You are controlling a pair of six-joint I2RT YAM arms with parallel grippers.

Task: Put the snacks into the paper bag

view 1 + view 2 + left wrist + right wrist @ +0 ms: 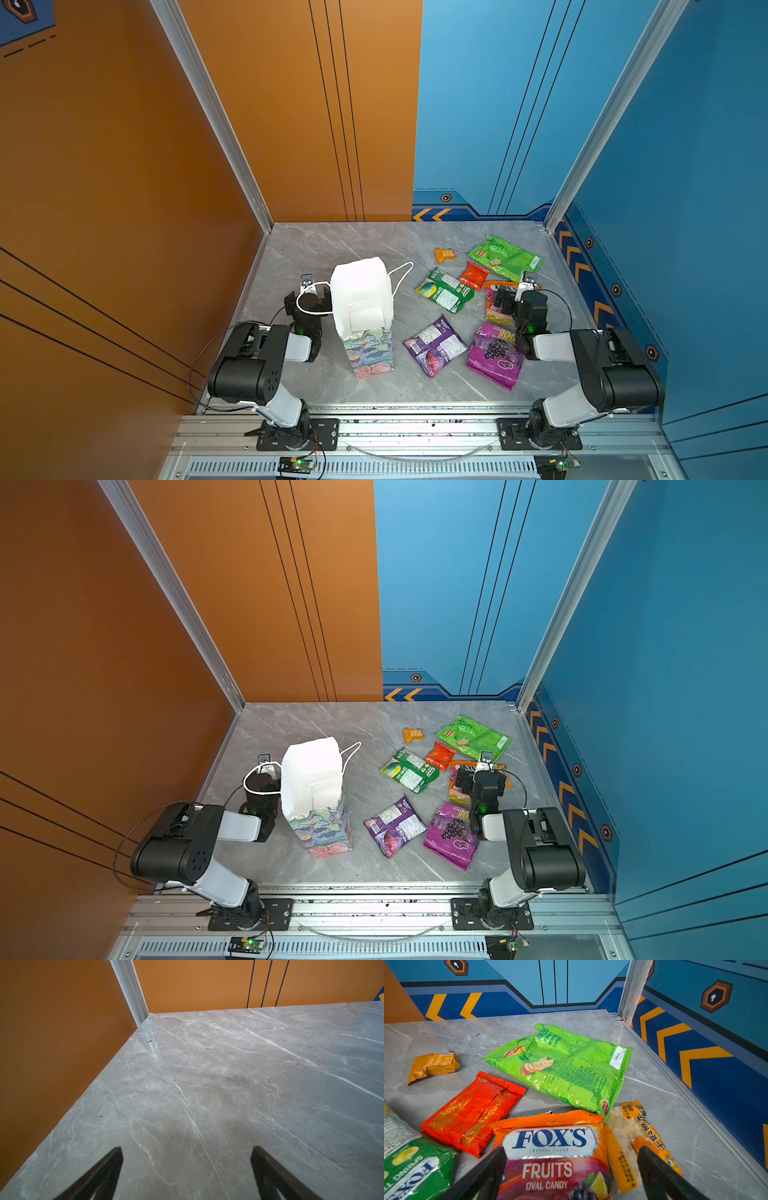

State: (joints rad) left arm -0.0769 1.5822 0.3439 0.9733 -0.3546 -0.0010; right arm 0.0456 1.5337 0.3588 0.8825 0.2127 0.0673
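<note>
The paper bag stands upright left of centre with its white mouth open. One cord handle loops over my left gripper, which is open over bare marble beside the bag. The snacks lie to the right: a green chip bag, small orange packet, red packet, green candy packet, purple packet and magenta grape packet. My right gripper is open, straddling the orange fruit-candy packet; one fingertip overlaps a yellow packet.
Orange wall on the left and blue wall on the right close in the marble table. Aluminium posts stand at the back corners. A metal rail with both arm bases runs along the front edge.
</note>
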